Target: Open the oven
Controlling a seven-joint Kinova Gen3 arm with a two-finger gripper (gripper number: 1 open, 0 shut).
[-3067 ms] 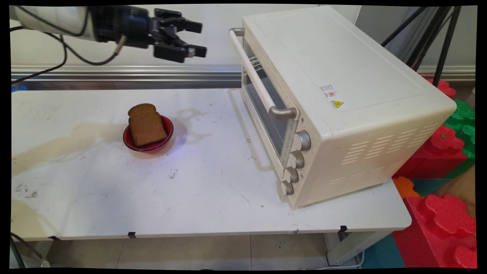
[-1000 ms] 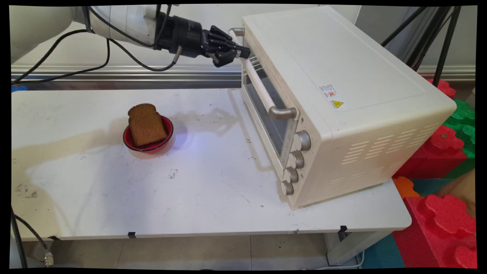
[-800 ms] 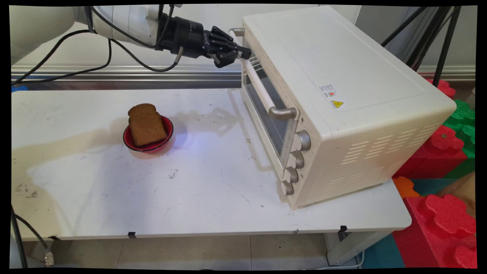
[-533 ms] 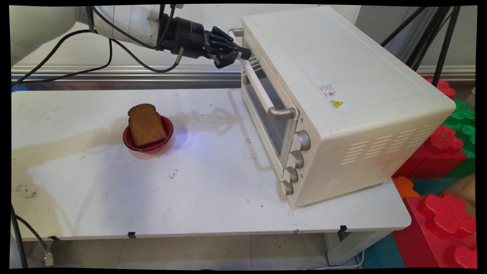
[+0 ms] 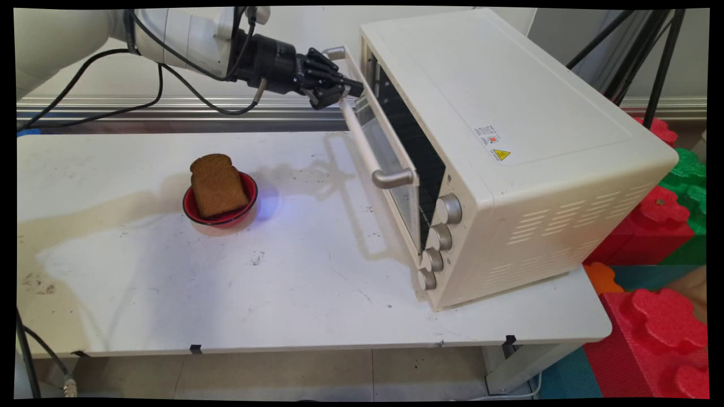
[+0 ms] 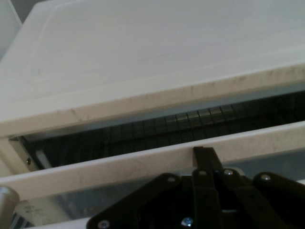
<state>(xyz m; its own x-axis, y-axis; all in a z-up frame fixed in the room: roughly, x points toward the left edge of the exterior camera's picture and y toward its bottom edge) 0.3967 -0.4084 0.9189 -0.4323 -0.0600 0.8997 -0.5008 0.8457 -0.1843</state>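
Note:
A cream toaster oven stands on the right of the white table. Its glass door is tilted partly open, showing the dark inside. My black gripper is shut on the far end of the door's cream handle bar. In the hand view the door's top edge crosses just above my gripper, and the oven's wire rack shows through the gap below the oven's top edge. A slice of brown bread leans in a red bowl left of the oven.
Four silver knobs run down the oven's front right side. Red and green foam blocks are stacked off the table's right end. Black tripod legs stand behind the oven. Black cables hang from the arm.
My gripper came in from the left, shut on the handle bar, then drew back left with it. The oven door swung from closed to partly open.

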